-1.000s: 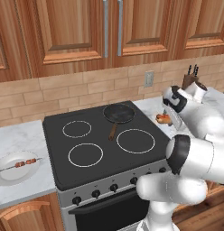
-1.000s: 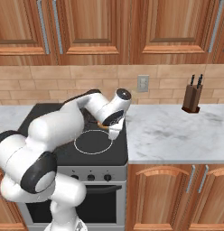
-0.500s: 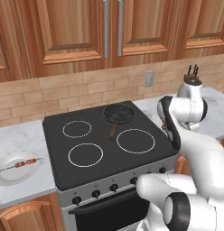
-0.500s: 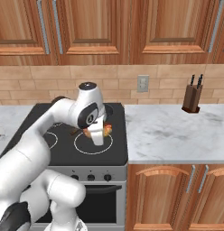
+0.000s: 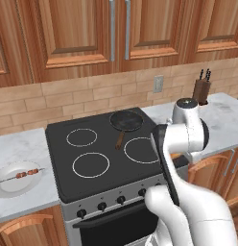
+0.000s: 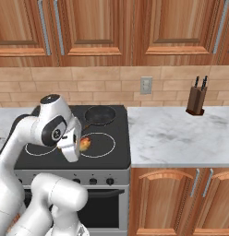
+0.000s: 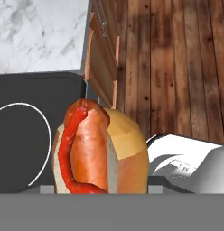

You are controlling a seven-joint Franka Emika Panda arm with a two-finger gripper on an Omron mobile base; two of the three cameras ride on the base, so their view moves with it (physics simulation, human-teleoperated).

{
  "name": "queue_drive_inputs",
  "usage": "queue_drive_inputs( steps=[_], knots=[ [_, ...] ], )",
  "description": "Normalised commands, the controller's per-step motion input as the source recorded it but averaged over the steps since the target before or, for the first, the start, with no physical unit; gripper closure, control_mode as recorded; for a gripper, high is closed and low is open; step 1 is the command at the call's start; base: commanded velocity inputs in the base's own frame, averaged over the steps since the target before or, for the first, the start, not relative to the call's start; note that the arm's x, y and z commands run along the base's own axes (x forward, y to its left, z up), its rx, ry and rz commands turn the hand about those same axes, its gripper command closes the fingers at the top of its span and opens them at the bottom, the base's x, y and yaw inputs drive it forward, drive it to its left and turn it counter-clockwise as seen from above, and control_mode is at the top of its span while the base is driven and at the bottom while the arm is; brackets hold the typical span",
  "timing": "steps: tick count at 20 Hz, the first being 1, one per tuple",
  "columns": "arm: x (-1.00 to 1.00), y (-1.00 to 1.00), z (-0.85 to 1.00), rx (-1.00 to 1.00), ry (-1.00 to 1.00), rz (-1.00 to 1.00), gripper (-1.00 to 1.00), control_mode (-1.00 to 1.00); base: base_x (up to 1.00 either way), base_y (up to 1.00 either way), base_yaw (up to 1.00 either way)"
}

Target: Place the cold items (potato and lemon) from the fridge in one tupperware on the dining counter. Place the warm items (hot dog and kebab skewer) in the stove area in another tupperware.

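Carrying the hot dog (image 7: 93, 149) clamped in the gripper (image 6: 79, 146), held over the front right part of the stove (image 5: 68, 166), above the front right burner ring (image 6: 95, 145). Seen from the hand camera as bun and sausage standing between the finger tips and blocking most of what lies ahead; seen from the right base camera as a small orange-red lump at the end of the folded white arm.

Judged as the transport step for the first warm item, with no tupperware showing anywhere around the stove, so the drop-off spot cannot be told yet. Best done slowly and level: a soft bun squeezed by two narrow fingers can roll or slip if the wrist swings fast, and the loose sausage with its red stripe could slide out of the bun if tipped end-down. Worth keeping the load high enough to pass over the frying pan (image 5: 125, 121) and its handle at the back right burner, and well away from the knife block (image 6: 196, 99) on the marble counter (image 6: 181, 136) to the right.

Still waiting on its white plate (image 5: 10, 185) at the left of the stove: the kebab skewer (image 5: 26, 175), well apart from the gripper. Sensible to release only once the bun sits low inside the container, then return for the skewer and put it in the same one.
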Motion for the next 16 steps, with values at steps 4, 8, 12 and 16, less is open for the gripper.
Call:
queue_drive_inputs(
  steps=[4,8,12,16],
  knots=[
    [-0.03,0.01,-0.07,0.29,0.00,-0.04,1.00,-1.00,0.00,0.00,0.00],
    [0.03,-0.08,-0.05,0.19,0.01,-0.09,1.00,-1.00,0.00,0.00,0.00],
    [0.00,0.00,0.00,0.00,0.00,0.00,1.00,-1.00,0.00,0.00,0.00],
    [-0.40,-0.08,0.00,0.00,-0.10,-0.15,1.00,-1.00,0.00,0.00,0.00]
  ],
)
